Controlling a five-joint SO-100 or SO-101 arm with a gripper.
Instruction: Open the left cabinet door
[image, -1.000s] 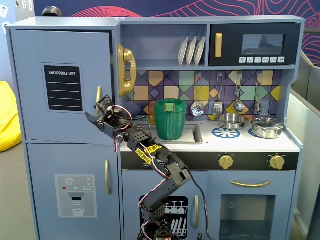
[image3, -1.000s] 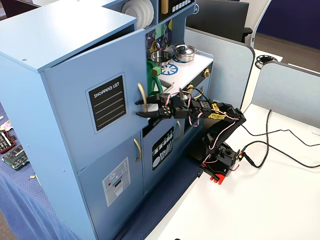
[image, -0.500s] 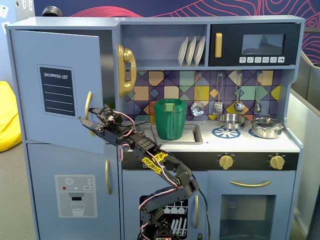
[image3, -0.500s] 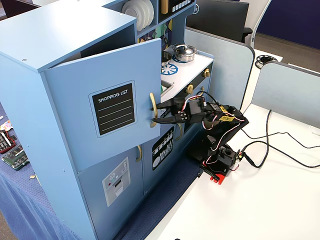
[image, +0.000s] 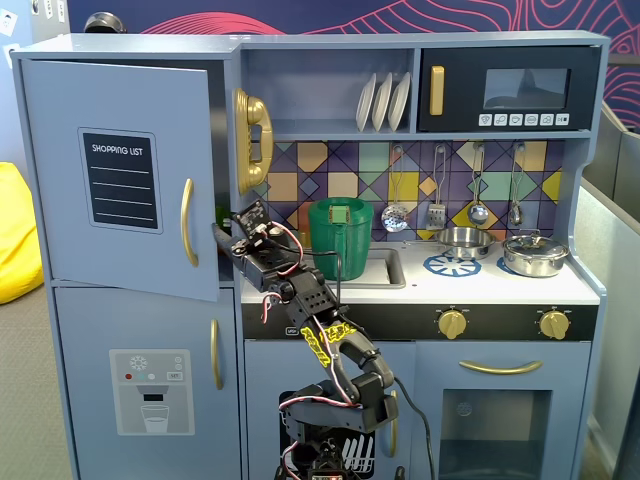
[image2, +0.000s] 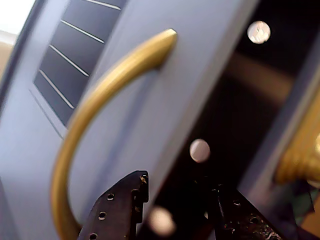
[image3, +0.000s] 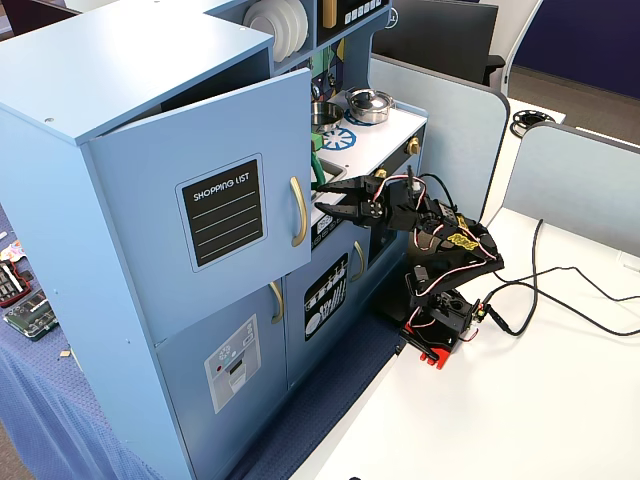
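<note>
The left cabinet door (image: 120, 100) (image3: 190, 160), blue-grey with a black "SHOPPING LIST" panel (image: 120, 180), stands partly swung out from the cabinet. Its curved gold handle (image: 186, 222) (image3: 297, 211) (image2: 100, 95) is free. My gripper (image: 224, 240) (image3: 330, 210) (image2: 180, 200) is open and holds nothing. It hovers just right of the door's free edge, level with the handle's lower part. In the wrist view one black finger (image2: 120, 210) overlaps the door face and the other finger (image2: 245, 220) sits before the dark cabinet interior.
A green pot (image: 340, 238) sits in the sink behind the arm, and a gold toy phone (image: 252, 140) hangs right of the door. The dispenser door (image: 150, 390) lies below. The arm's base (image3: 440, 320) stands on a white table with cables (image3: 560, 290).
The gripper pulled the door outward by its handle, then came off the handle and moved right, past the door's edge. The door has swung back slightly but stays ajar.
</note>
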